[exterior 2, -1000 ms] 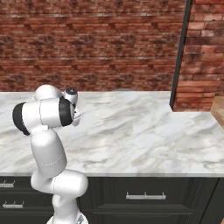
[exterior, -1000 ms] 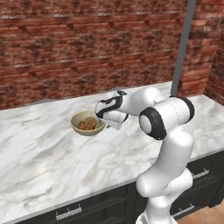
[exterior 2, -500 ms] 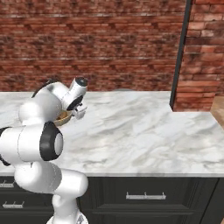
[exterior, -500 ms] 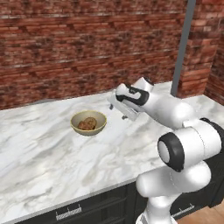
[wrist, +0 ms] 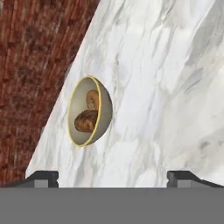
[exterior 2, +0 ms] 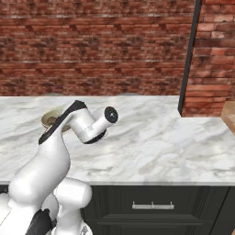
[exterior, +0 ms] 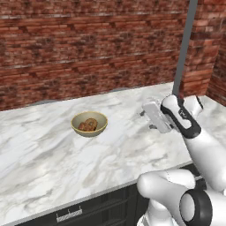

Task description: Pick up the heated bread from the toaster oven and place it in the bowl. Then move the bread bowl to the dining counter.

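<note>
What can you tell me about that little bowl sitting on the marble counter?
The bowl is round and shallow, yellowish-tan inside with a yellow rim, and looks like glazed ceramic. It stands upright on the white, grey-veined marble counter, some way in front of the brick wall. Inside lie brown baked pieces: a chunky bread piece and, beside it, a paler one I cannot identify. Nothing else touches the bowl. The end effector is open and well apart from it.

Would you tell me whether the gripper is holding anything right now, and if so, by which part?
Nothing is held. The gripper is open with nothing between its fingertips, well apart from the bowl, which sits on the dining counter with the heated bread inside.
</note>
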